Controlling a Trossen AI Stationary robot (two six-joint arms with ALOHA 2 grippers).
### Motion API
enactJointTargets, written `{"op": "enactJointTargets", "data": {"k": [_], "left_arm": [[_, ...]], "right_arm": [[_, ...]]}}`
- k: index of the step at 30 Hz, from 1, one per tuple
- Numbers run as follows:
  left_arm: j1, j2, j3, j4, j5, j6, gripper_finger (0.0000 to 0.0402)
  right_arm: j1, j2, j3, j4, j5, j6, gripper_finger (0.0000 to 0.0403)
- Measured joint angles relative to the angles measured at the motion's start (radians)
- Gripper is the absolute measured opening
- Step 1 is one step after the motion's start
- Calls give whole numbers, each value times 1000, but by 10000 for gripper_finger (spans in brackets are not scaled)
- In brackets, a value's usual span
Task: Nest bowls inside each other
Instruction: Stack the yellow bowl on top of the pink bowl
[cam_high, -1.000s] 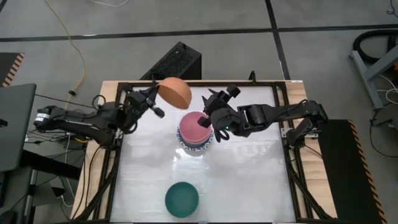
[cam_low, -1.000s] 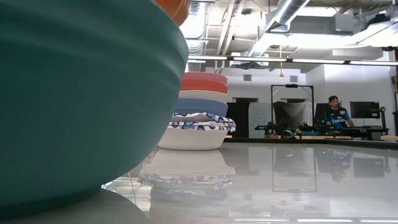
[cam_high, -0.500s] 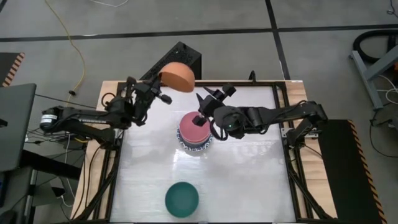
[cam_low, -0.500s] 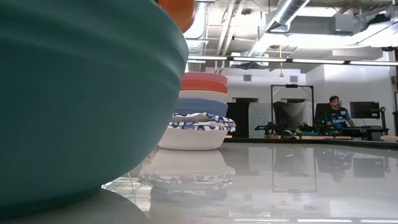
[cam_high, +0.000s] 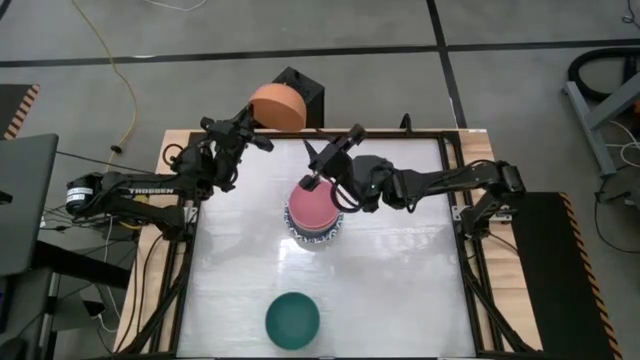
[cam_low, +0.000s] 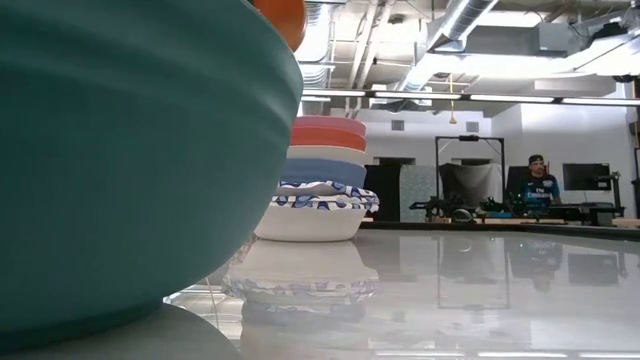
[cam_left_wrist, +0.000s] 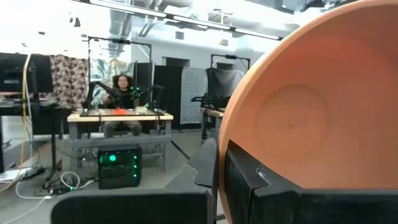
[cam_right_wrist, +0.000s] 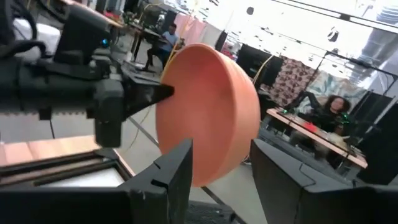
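Observation:
My left gripper (cam_high: 255, 128) is shut on an orange bowl (cam_high: 277, 106) and holds it on edge in the air over the table's far edge. In the right wrist view the orange bowl (cam_right_wrist: 211, 112) turns its hollow toward me. My right gripper (cam_high: 330, 150) stands open and level just above and behind the stack of bowls (cam_high: 315, 212), facing the orange bowl with nothing between its fingers. The stack has a pink bowl (cam_low: 328, 124) on top and a white, blue-patterned bowl resting on the table at the bottom. A dark green bowl (cam_high: 292, 318) sits on its base near the table's front edge. My left gripper pinches the orange bowl's rim (cam_left_wrist: 222, 155). One finger (cam_left_wrist: 249, 180) lies against the inside of the bowl and the other (cam_left_wrist: 205, 168) on the outside. The bowl is lifted clear and stands on edge, its hollow turned toward the left arm.
The dark green bowl (cam_low: 130, 150) fills the left of the low view. A black box (cam_high: 300, 90) stands beyond the table's far edge, under the orange bowl. People sit at desks in the room behind. The white tabletop (cam_high: 400, 290) lies bare to the right of the stack.
My left gripper has carried the orange bowl toward the table's far edge and tipped it further onto its edge. My right gripper has drawn back from the pink bowl toward the far edge and swung up a little to level, staying open.

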Motion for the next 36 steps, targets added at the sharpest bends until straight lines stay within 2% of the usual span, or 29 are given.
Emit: {"op": "enactJointTargets", "data": {"k": [10,17,21,27,31,36], "left_arm": [[34,17,0,18,36,-88,0],[58,124,0,109,45,-101,0],[57,192,-1,195,43,-63,0],[51,199,-1,243,30,-43,0],[37,188,-1,244,45,-31,0],[21,187,-1,243,39,26,0]], "right_arm": [[-68,0,-66,157,-103,32,179],[-112,0,-67,172,-152,31,179],[-124,0,-67,165,-152,2,179],[-130,20,-67,187,-149,-84,179],[-150,77,-66,255,-122,-155,179],[-163,166,-67,420,-72,-279,179]]}}
